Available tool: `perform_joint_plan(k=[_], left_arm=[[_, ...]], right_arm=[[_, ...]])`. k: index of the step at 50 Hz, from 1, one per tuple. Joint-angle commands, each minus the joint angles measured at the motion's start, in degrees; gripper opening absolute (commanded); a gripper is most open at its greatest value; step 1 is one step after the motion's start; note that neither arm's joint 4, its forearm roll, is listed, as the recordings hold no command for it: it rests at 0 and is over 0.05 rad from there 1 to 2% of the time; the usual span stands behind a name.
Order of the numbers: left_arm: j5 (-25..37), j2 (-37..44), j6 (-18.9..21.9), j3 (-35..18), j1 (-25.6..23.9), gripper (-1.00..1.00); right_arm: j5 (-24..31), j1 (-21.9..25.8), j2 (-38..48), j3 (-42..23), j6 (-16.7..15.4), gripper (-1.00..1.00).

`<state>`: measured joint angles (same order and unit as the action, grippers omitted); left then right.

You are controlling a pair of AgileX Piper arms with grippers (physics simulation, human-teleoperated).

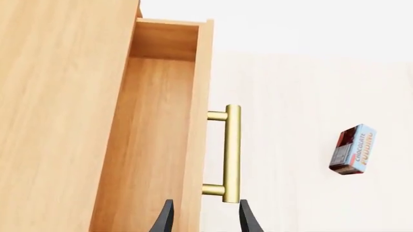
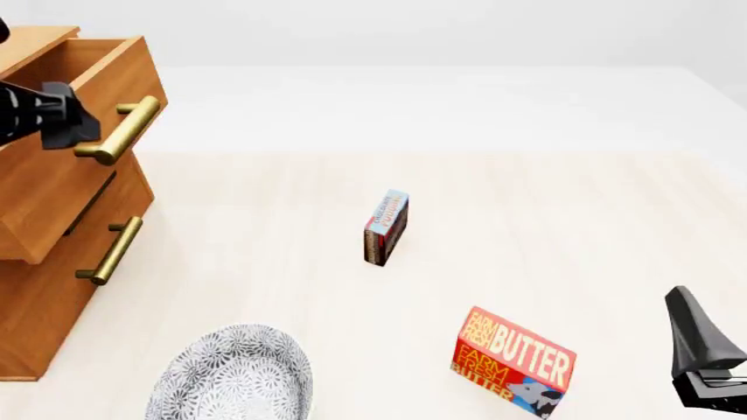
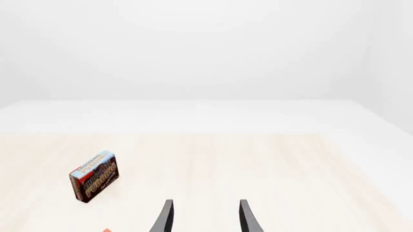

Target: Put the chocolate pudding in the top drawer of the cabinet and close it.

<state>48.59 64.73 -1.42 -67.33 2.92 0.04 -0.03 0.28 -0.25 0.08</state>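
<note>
So the top drawer is open, my left claw spread by its handle. But the chocolate pudding stands out on the table, far from my spread right claw. Putting in and closing remain.

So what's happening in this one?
The top drawer of the cabinet is pulled open. The left gripper sits at its brass handle, fingers open. The chocolate pudding stands untouched on the table. The right gripper is open, holding nothing.
</note>
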Motion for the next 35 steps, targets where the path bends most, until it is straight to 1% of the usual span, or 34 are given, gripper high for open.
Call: perform_joint_plan(k=[1, 9, 20, 35], left_arm=[[-0.4, 0.1, 0.0, 1.1, 0.1, 1.0], [-1.3, 0.6, -0.2, 2.2, 0.1, 1.0], [-2.2, 2.5, -0.7, 2.2, -2.3, 1.0], [-2.6, 2.9, -0.8, 2.5, -4.2, 1.0]], right_arm=[[0.0, 0.0, 0.0, 0.0, 0.0, 1.0], [0.0, 0.0, 0.0, 0.0, 0.0, 1.0], [0.0, 0.0, 0.0, 0.0, 0.0, 1.0], [0.0, 0.0, 0.0, 0.0, 0.0, 1.0]])
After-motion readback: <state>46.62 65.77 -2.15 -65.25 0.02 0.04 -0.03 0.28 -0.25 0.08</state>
